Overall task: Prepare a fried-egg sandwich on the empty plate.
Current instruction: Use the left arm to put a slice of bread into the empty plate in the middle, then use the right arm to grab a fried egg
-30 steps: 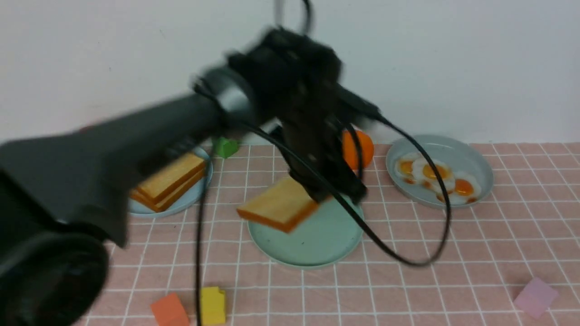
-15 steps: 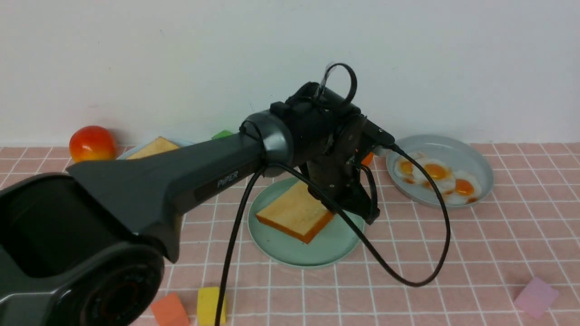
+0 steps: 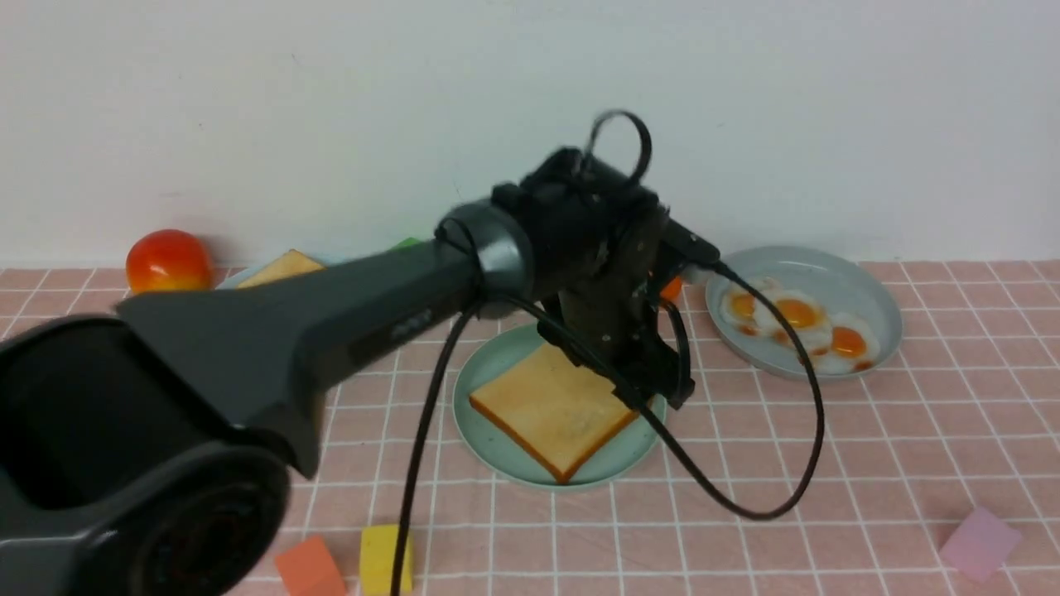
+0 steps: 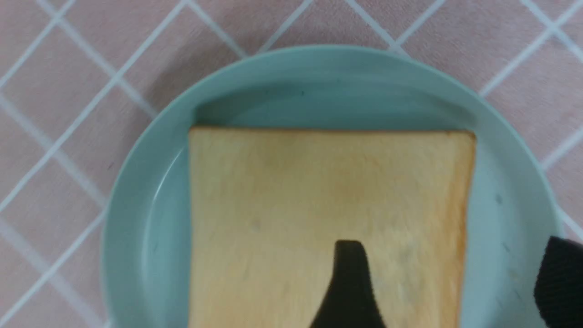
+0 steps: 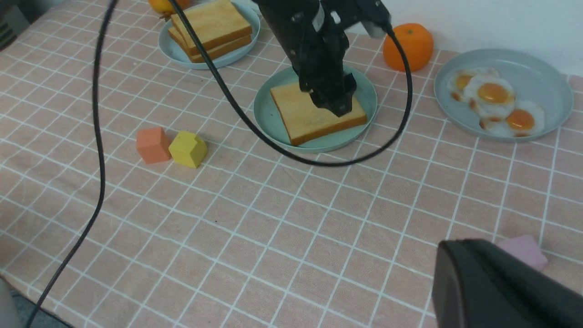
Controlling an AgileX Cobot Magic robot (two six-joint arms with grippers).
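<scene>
One toast slice (image 3: 553, 410) lies flat on the mint plate (image 3: 484, 424), mid-tabletop (image 3: 869, 463). Your left pincer (image 4: 451, 248) gapes above it, holding nothing; your right pincer (image 5: 460, 269) is closed. Left for you: a fried egg (image 3: 797, 314) from the grey plate (image 3: 874, 285), then a second slice (image 5: 212, 23).

A square golden toast slice (image 5: 309, 120) lies flat on the round mint-green plate (image 5: 266, 114), beneath the left gripper (image 5: 336, 102).

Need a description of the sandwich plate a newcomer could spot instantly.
On the pink checked tablecloth, three plates sit before the white wall. Take the middle plate, under the left hand. It is mint-green and holds one toast slice, not a stack or fried eggs.
</scene>
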